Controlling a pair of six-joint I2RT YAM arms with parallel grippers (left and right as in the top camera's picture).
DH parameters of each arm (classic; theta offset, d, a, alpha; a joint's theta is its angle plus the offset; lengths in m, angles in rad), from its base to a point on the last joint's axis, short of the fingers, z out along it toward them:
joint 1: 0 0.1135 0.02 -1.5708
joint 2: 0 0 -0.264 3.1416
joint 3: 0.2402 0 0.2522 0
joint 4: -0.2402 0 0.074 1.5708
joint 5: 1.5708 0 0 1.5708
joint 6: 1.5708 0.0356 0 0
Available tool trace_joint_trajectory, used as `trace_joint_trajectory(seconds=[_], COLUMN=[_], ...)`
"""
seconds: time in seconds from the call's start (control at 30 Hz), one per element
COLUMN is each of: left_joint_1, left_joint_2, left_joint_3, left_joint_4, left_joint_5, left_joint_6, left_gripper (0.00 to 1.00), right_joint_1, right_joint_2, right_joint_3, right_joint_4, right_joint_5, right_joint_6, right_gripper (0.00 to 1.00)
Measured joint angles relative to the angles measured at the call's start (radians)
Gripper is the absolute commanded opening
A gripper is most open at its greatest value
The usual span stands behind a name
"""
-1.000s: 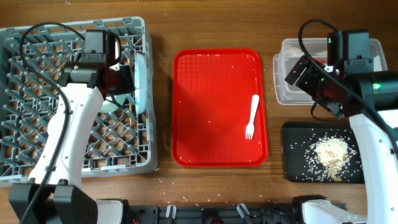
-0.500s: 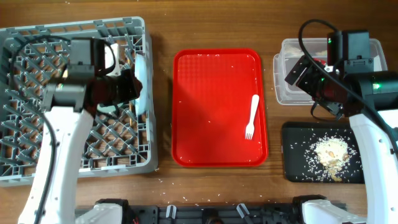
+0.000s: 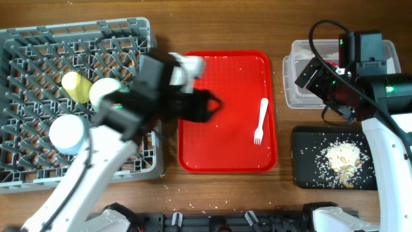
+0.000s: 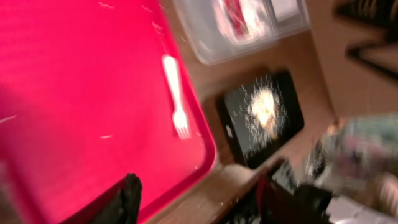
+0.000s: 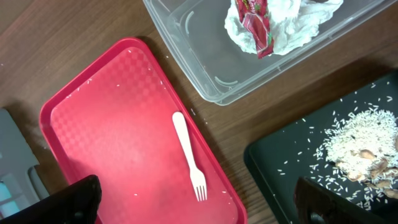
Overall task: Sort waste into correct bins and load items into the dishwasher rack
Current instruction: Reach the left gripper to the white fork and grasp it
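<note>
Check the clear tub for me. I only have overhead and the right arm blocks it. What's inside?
Observer: The right wrist view shows the clear tub holding crumpled white tissue, with the red wrapper lying against it.
Operator: Is the right tool carrying anything?
Observer: No. The right tool is open, with nothing between its fingers.
Operator: And the left tool?
Observer: In the left wrist view the left tool is open and empty. The fork lies ahead of it on the red tray, untouched.
</note>
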Motion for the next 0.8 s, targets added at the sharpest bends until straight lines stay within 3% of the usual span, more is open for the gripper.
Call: trace_joint_trajectory(seconds=[0.13, 0.37, 0.6, 0.8], left_joint_1=[-0.202, -0.377, -0.502, -0.503], left_joint_2=[0.197, 0.522, 0.650, 0.725], left_joint_3=[0.000, -0.001, -0.001, -0.001], left_joint_4=[0.182, 0.464, 0.505, 0.586], left_joint_5=[-0.113, -0.295, -0.665, -0.803], left_joint_6=[-0.081, -0.242, -0.266, -0.256], left_gripper=[0.60, 0.63, 0.62, 0.51], right_joint_1=[0.000, 0.000, 0.000, 0.000], right_joint_2=[0.000, 0.000, 0.000, 0.000], right_joint_3=[0.000, 0.000, 0.000, 0.000], right_joint_4=[0.000, 0.000, 0.000, 0.000], right_joint_5=[0.000, 0.000, 0.000, 0.000], right_joint_6=[0.000, 0.000, 0.000, 0.000], right_gripper=[1.00, 1.00, 1.00, 1.00])
